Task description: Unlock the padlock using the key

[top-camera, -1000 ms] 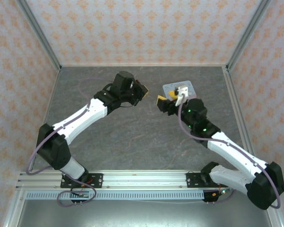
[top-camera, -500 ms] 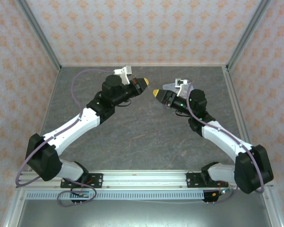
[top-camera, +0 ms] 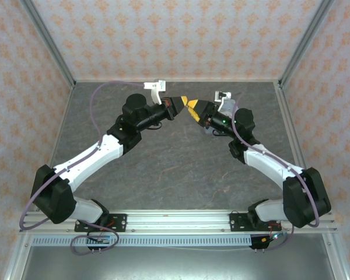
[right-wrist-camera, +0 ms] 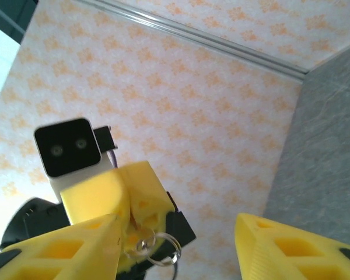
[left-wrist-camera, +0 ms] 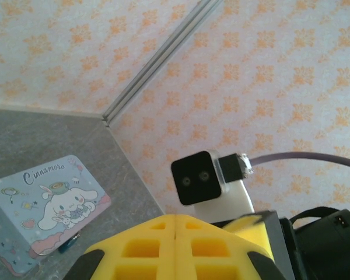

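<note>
Two claws hover: left claw (top-camera: 179, 103) clenched on key ring (right-wrist-camera: 159, 249), right claw (top-camera: 193, 109) spread, empty. Padlock (left-wrist-camera: 67, 244) by the tin (left-wrist-camera: 46, 210) looks light, rigid, slippery; pinch its body.

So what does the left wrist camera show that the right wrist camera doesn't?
Left wrist, not right wrist: the pale blue cartoon tin on the table, with the small teal padlock beside its near edge, seen over the shut left tool.
Right wrist, not left wrist: a key ring hanging from the left tool's shut tip, seen through the open right tool.
Both: the orange-patterned wall, the grey table, and the other arm's black wrist camera, namely the right arm's camera and the left arm's camera.
</note>
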You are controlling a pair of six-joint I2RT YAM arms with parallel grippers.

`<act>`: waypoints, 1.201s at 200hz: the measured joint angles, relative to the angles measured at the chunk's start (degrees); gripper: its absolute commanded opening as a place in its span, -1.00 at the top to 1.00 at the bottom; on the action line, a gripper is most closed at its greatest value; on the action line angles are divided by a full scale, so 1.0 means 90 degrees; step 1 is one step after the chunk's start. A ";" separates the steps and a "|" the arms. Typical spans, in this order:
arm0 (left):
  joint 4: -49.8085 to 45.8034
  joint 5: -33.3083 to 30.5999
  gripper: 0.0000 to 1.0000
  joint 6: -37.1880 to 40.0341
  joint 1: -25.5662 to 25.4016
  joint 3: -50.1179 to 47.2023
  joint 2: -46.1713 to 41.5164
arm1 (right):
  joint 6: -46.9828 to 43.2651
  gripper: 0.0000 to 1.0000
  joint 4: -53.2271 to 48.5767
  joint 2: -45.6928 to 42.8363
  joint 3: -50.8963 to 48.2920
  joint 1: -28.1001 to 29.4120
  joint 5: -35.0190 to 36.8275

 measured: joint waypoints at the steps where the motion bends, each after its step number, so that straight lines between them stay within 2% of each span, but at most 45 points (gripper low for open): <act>1: 0.0012 0.0010 1.00 0.0000 0.0000 -0.0007 -0.0002 | 0.0019 -0.01 0.0007 0.0002 0.0000 0.0000 0.0000; 23: 0.0109 0.0129 1.00 0.0180 0.0000 -0.0046 -0.0005 | 0.0646 0.08 0.0379 0.0024 0.0000 0.0000 0.0070; 30: 0.0146 0.0143 1.00 0.0233 0.0000 -0.0051 -0.0005 | 0.0833 0.02 0.0500 0.0024 0.0000 0.0000 0.0102; 52: 0.0282 0.0155 1.00 0.0338 0.0000 -0.0073 -0.0005 | 0.1319 0.11 0.0726 0.0036 0.0000 0.0000 0.0172; 91: 0.0476 0.0126 1.00 0.0486 0.0000 -0.0231 -0.0010 | 0.1880 0.15 0.0872 0.0192 -0.0073 0.0000 0.0216; 199: 0.0680 -0.0070 1.00 0.0493 0.0000 -0.0248 -0.0010 | 0.2030 0.32 0.0886 0.0260 -0.0109 0.0221 0.0189; 240: 0.0707 -0.0112 1.00 0.0493 0.0000 -0.0272 -0.0010 | 0.2028 0.49 0.0911 0.0274 -0.0109 0.0265 0.0211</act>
